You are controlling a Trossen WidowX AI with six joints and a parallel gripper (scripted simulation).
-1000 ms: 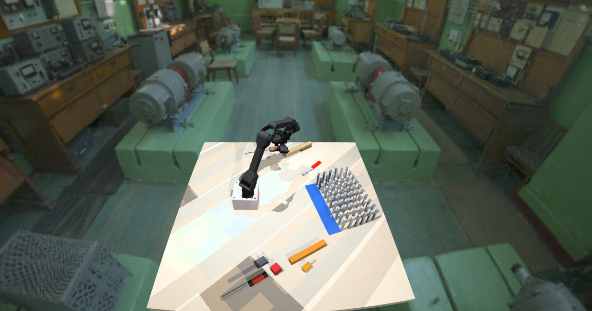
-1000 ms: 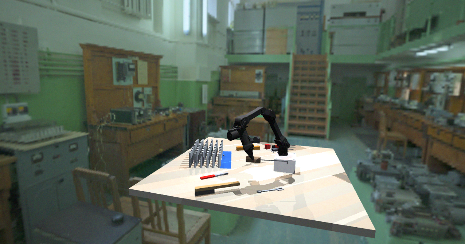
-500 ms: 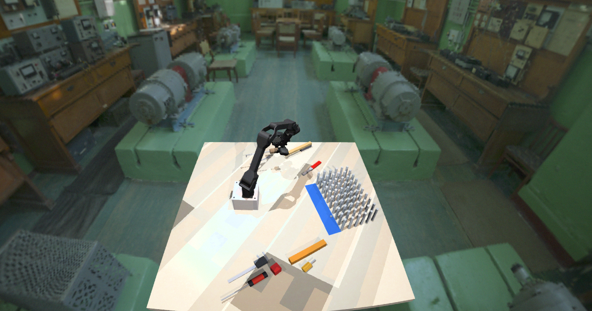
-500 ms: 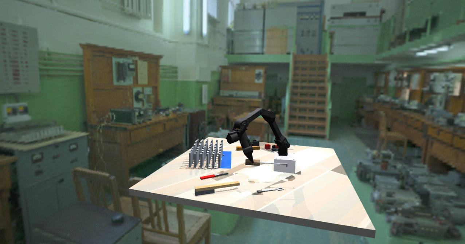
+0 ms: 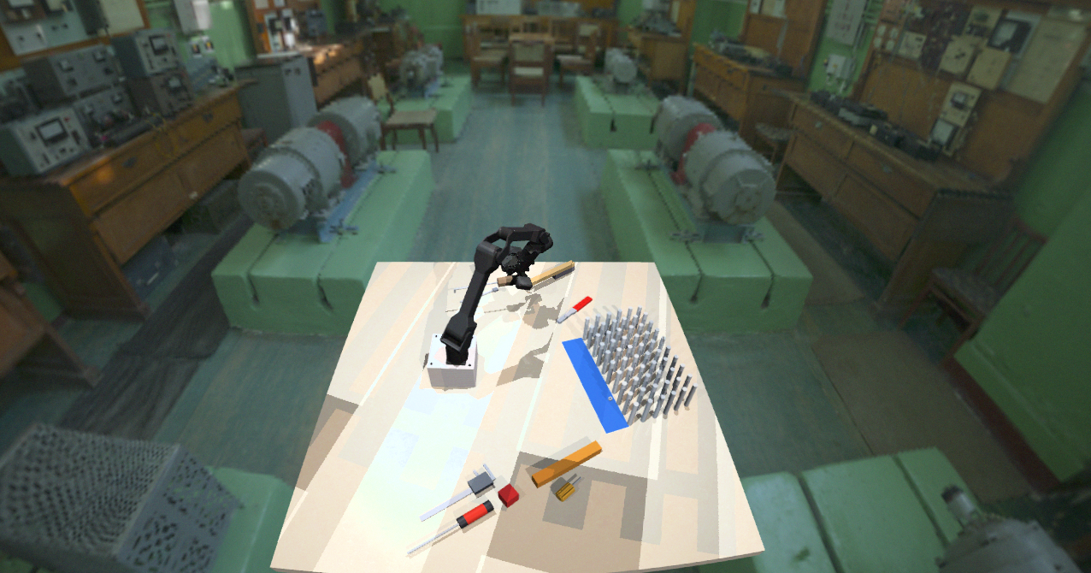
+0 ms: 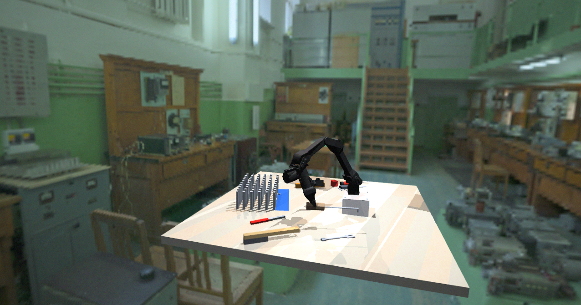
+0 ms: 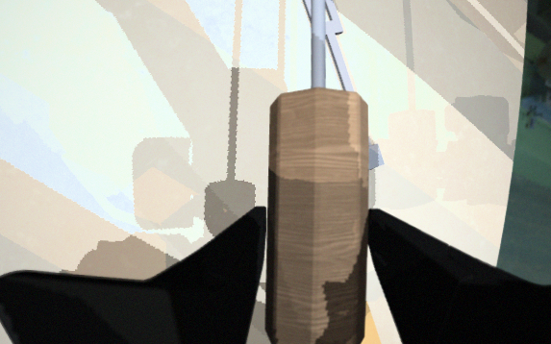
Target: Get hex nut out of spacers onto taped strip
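My gripper (image 7: pixel 316 218) (image 6: pixel 313 205) is shut on the wooden handle of the hook tool (image 7: pixel 316 144) (image 6: pixel 315 207) (image 5: pixel 504 280). It holds the tool above the table, on the far side of the arm's base in the top view. The tool's thin rod points away from the spacers, its bent tip showing in the exterior view. The small hex nut (image 5: pixel 609 398) lies on the blue taped strip (image 5: pixel 583 367) (image 6: pixel 282 204), near its edge on the spacer side. The metal spacers (image 5: pixel 637 356) (image 6: pixel 252 195) stand upright in rows beside the strip, well away from the gripper.
A red-handled tool (image 5: pixel 581 304) (image 6: pixel 260 221) lies near the spacers. A brush (image 6: pixel 272 233) and a wrench (image 6: pixel 338 236) (image 7: pixel 338 58) lie near the arm. An orange bar (image 5: pixel 566 463), a red cube (image 5: pixel 508 494), a caliper (image 5: pixel 480 481) and a screwdriver (image 5: pixel 474 515) lie on the opposite side.
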